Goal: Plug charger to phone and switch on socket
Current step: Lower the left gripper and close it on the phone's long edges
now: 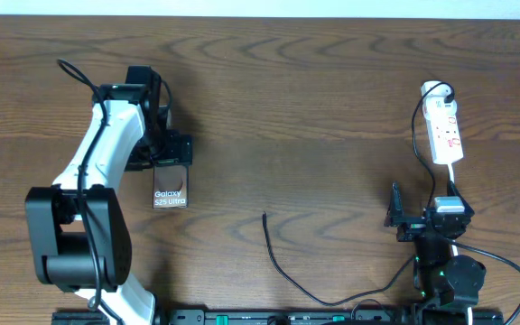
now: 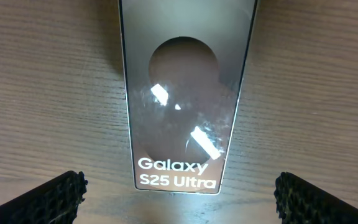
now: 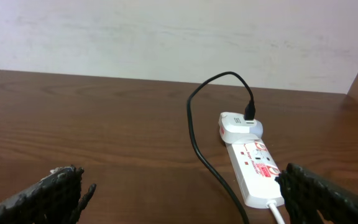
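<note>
Dark wood-grain table point(image 1: 332, 108), pale wall point(image 3: 166, 31) behind; left tool point(image 2: 179, 186), right tool point(image 3: 182, 180) both spread apart.

Pretty sure this is a robotics lab bench

Dark wood-grain table point(image 1: 332, 117) running up to a plain white wall point(image 3: 135, 37), a white robot arm point(image 1: 106, 153) and a black robot arm point(image 1: 448, 271) at its front edge by a black rail point(image 1: 242, 318), plus a white power strip point(image 1: 445, 134).

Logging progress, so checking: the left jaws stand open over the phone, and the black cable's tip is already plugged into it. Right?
No. The cable's tip lies loose on the table, clearly apart from the phone, not plugged in; the overhead view shows it. The left jaws do stand open over the phone.
</note>
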`<state>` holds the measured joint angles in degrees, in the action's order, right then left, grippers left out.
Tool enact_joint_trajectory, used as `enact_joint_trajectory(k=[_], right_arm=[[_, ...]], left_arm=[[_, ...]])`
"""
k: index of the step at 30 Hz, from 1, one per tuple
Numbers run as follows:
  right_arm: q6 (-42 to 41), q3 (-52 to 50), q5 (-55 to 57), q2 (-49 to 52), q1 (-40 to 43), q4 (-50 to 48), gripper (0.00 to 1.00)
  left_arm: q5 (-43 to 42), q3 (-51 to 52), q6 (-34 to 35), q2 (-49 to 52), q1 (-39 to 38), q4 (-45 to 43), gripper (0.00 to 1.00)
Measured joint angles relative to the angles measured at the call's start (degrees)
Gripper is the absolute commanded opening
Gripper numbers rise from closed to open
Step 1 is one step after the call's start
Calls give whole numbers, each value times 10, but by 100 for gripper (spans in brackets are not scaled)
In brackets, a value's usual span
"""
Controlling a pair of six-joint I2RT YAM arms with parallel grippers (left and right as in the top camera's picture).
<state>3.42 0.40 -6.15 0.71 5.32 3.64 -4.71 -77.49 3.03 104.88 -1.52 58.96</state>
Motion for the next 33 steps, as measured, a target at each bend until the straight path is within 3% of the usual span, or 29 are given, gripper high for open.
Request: enact_joint_trajectory(k=[16,33], right_arm=[[0,0,0,0,0,0,99],[0,0,0,0,0,0,99]], left_arm=[[2,23,-3,5,0,-16,99],[3,103,-3,5,0,-132,100]])
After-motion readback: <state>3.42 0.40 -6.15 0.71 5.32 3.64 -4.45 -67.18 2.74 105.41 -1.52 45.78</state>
